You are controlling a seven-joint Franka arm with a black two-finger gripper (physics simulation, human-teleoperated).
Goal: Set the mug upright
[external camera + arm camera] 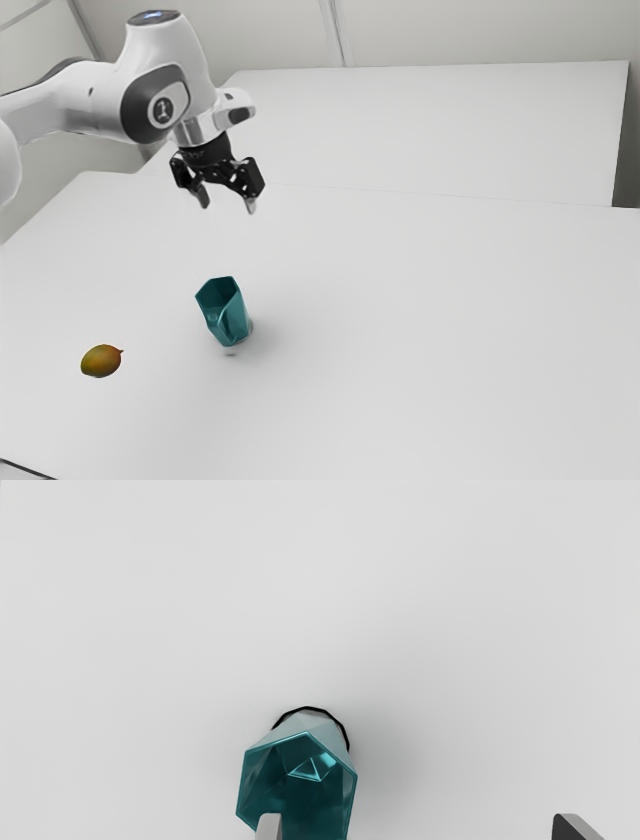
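In the exterior view, the gripper (228,205) hangs above the table (430,340), its fingers spread wide. The arm (165,85) comes in from the exterior view's left, its nearer part cut off by the edge. Below the gripper, well apart from it, the teal mug (226,318) is on the table. It looks tilted here, its many-sided mouth facing upward and toward the exterior view's left, with a bit of pale base near the tabletop. How it meets the table is hard to make out. A mango (101,361), green, yellow and reddish, lies near the mug, toward the exterior view's left. A thin dark line (28,470) at the lower left corner runs out of the picture, and I cannot tell what it is.

In the wrist view, the fingertips stand wide apart. One overlaps part of the mug's mouth and hides it; the other is clear of the mug. The view looks into the dark teal inside, where bright facets form a triangle. Outside are pale, faceted walls and a black edging around part of the base; the rest of that base is hidden behind the mug's body. The near part of the mouth is cut off by the picture's edge.
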